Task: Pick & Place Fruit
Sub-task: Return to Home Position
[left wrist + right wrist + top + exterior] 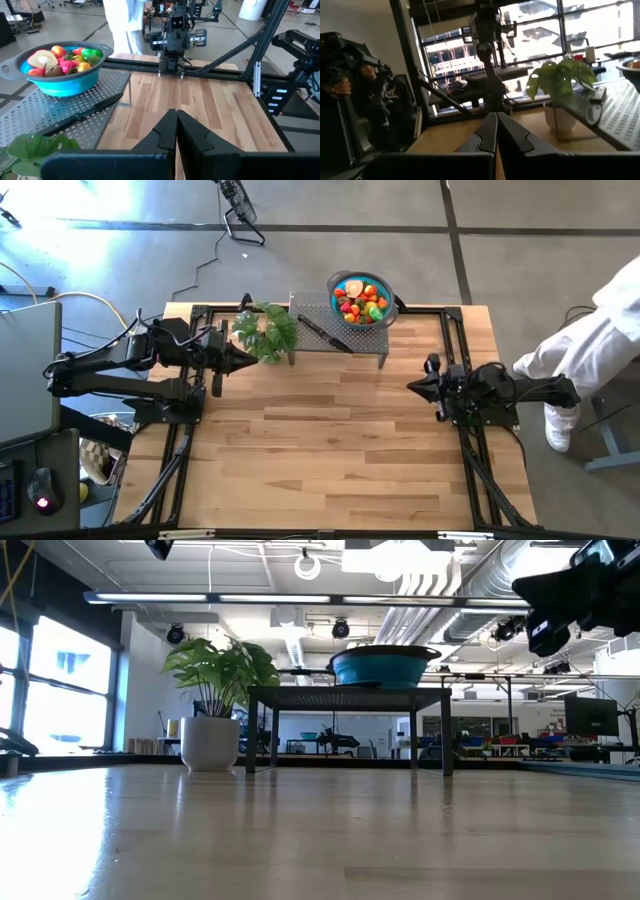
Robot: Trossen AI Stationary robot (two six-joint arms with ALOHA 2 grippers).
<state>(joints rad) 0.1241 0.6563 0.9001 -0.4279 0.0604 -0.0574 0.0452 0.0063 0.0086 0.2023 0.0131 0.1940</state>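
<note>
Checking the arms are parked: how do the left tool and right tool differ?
The left tool sits beside the plant at the shelf's left end; the right tool sits over bare table, apart from the shelf. The left tool points toward the table's right side, the right tool toward its left. Both are shut and empty.

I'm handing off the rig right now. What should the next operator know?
Left gripper: shut, empty, over the table's left side near the plant.
Right gripper: shut, empty, over the right side.
The fruit is piled in the blue bowl on the shelf; none shows on the table.
Remaining: probably only parking both arms.
</note>
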